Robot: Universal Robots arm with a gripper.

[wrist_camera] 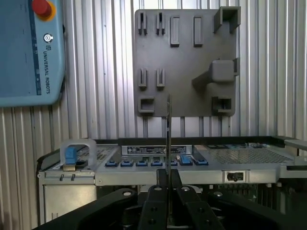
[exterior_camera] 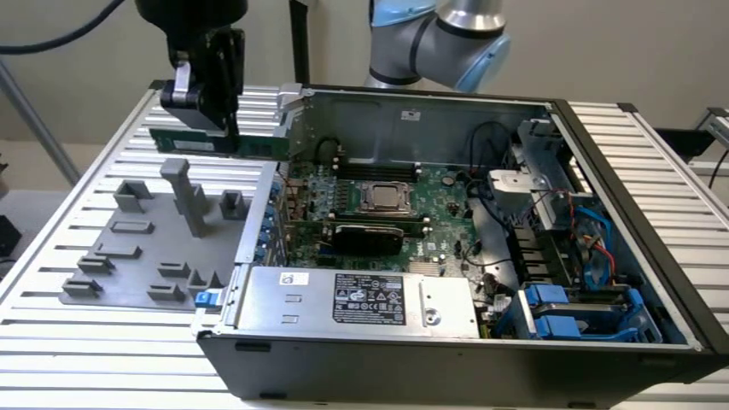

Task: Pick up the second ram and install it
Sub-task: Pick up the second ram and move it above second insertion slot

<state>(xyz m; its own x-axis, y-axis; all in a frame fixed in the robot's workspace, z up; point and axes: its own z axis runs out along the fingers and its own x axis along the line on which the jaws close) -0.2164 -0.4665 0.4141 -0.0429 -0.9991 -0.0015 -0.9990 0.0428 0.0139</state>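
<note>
Closed firmly on the second ram (exterior_camera: 245,145): gripper (exterior_camera: 214,128) pinching the stick's two flat faces near mid-length, along the upper long edge. Hangs level and on edge high over the gap between the grey holder plate (exterior_camera: 137,256) and the middle of the open case's (exterior_camera: 638,213) end wall at the exterior view's left. Looks light, thin and stiff, yet probably fragile: best held on the board faces as here, away from the lower contact edge, and kept from twisting or bending. Likely smooth and somewhat slippery, so calls for an even pinch. Free air all around the stick, apart from the plate's tall post (exterior_camera: 183,192) not far below. Toward the motherboard (exterior_camera: 439,192), a raised case wall to clear, then tight room among the processor (exterior_camera: 385,198), the black expansion card (exterior_camera: 364,235) and loose cables (exterior_camera: 490,137).
</note>
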